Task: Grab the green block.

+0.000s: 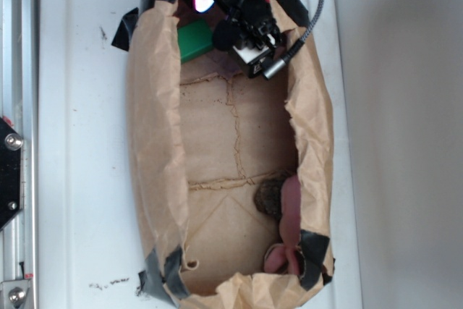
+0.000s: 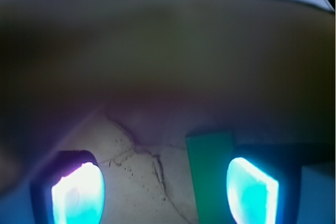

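Observation:
The green block (image 1: 194,39) lies flat on the floor of a brown paper-lined box, in its far left corner. In the wrist view the green block (image 2: 210,174) lies between the jaws, close to the right fingertip (image 2: 251,190). My gripper (image 2: 165,192) is open, with its glowing pads wide apart, and holds nothing. In the exterior view the gripper (image 1: 206,5) hangs over the far end of the box, beside and partly over the block.
The brown paper box (image 1: 155,142) has tall crumpled walls taped at the corners. A pink plush toy (image 1: 286,215) lies in its near right corner. The box stands on a white table (image 1: 79,142). A metal rail (image 1: 14,142) runs along the left.

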